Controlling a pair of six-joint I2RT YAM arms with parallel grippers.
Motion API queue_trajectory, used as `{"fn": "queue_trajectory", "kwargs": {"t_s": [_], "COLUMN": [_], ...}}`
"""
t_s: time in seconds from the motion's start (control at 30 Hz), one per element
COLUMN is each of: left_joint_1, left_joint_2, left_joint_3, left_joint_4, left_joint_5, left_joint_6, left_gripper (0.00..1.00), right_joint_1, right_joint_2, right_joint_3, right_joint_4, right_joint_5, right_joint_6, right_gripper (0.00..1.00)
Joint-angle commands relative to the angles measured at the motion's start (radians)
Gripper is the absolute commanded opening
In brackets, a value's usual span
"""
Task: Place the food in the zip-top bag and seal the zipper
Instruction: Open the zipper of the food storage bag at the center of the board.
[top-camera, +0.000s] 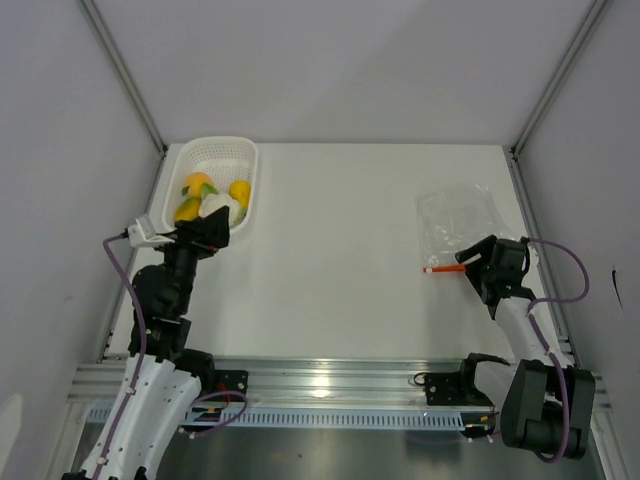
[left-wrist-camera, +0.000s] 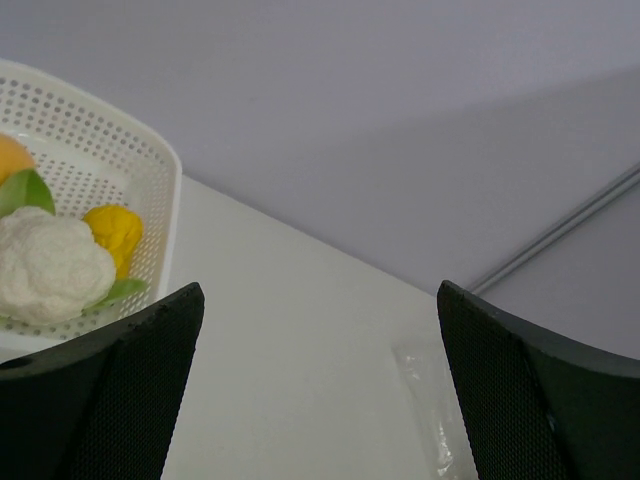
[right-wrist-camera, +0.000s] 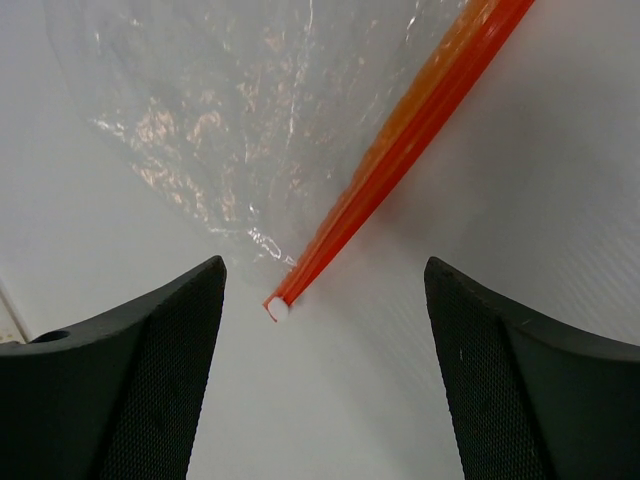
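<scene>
Right gripper (right-wrist-camera: 322, 300): jaws apart, nothing clamped, one end of the zipper (right-wrist-camera: 400, 150) just ahead between the fingers.
The zipper lies flat on the counter (top-camera: 340, 250), long axis left-right in the top view. The clear zip-top bag (right-wrist-camera: 200, 100) spreads from it toward the far edge, on the right side. Left gripper (left-wrist-camera: 320, 320): jaws wide apart, empty, at the near end of the white basket (left-wrist-camera: 110, 130), which holds the food: cauliflower piece (left-wrist-camera: 50, 265), yellow fruit (left-wrist-camera: 115, 232), orange fruit (left-wrist-camera: 15, 155).
</scene>
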Motion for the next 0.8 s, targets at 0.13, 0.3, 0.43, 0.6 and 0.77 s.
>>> {"fn": "queue_trajectory", "kwargs": {"t_s": [0.13,0.3,0.43,0.6,0.77], "left_joint_1": [-0.01,-0.012,-0.018,-0.151,-0.308], "left_joint_2": [0.2,0.222,0.264,0.354,0.389], "left_joint_3": [0.241,0.181,0.174,0.23,0.243], "left_joint_4": [-0.238,-0.187,-0.16,-0.163,-0.095], "left_joint_5": [0.195,0.285,0.356,0.352,0.258], "left_joint_6": [0.036,0.021,0.018,0.096,0.179], "left_gripper": [1.0,0.93,0.82,0.83,0.84], "right_joint_1": [-0.039,-0.076,-0.087,-0.087,-0.087], "right_joint_2": [0.053,0.14,0.211,0.277,0.288], "right_joint_3": [-0.014,0.017,0.024,0.04,0.026], "right_joint_4": [0.168,0.23,0.306,0.372,0.429], "right_joint_5": [0.094,0.087,0.059,0.013,-0.025], "right_joint_6": [-0.02,-0.02,-0.004,-0.026,-0.035], "right_gripper": [0.82,0.81,0.81,0.79,0.75]}}
